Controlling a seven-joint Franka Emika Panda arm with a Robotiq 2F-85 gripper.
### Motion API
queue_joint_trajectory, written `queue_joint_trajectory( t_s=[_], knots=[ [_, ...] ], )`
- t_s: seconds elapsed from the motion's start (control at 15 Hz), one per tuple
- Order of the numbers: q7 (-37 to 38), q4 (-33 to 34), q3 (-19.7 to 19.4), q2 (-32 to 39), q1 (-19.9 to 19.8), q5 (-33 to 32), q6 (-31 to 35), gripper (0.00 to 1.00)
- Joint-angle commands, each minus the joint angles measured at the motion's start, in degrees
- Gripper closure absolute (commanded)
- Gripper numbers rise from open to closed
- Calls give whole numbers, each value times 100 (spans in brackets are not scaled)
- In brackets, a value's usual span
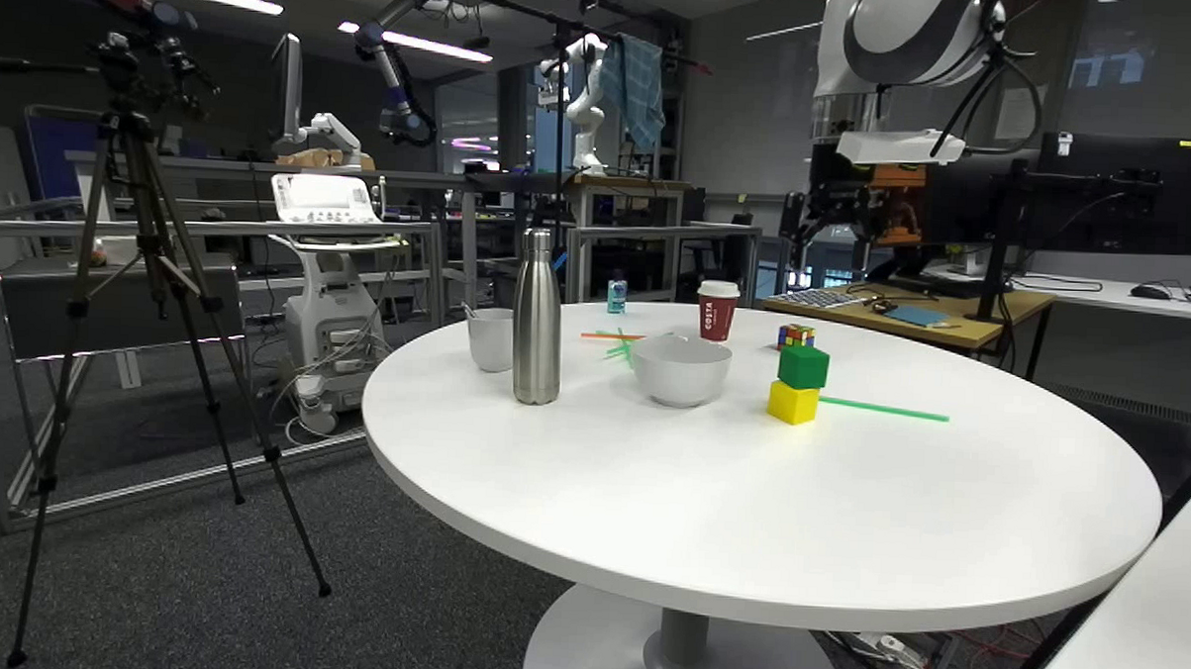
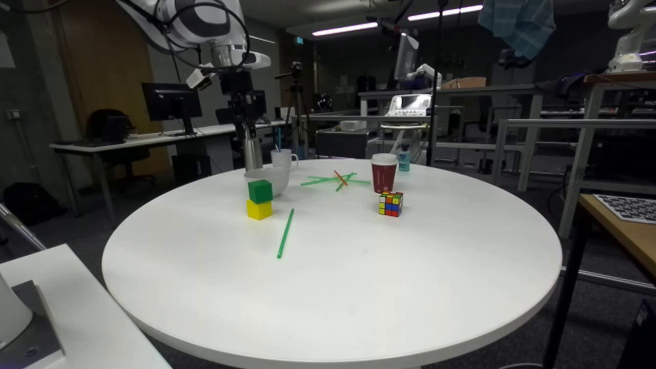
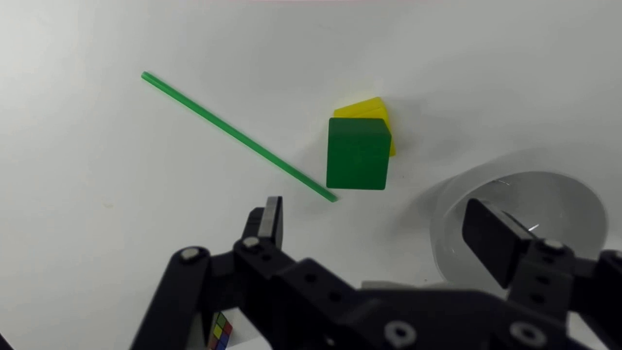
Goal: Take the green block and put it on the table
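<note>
green block sits up on the yellow block, in from the edge of the worktop, which probably leaves its sides free for grabbing; the tool hangs higher, jaws spread wide, holding nothing (room to straddle it, presumably)

Table: smooth top, you get a faint sheen
Bottle: yep, that's shiny metal you're seeing
Green block: smooth faces, kinda matt to your eye
Bowl: smooth, glossy glints inside for you
Floor: rough, carpet-ish
</note>
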Motion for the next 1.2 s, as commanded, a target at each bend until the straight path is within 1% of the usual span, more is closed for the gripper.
queue_joint_trajectory(
  t_s=[0.0,0.53,1.13],
  knots=[
    [142,233,-54,357,-15,-50,-9,0],
    [164,396,-159,872,68,-117,-85,0],
    [170,641,-189,1222,197,-147,-212,0]
  ],
)
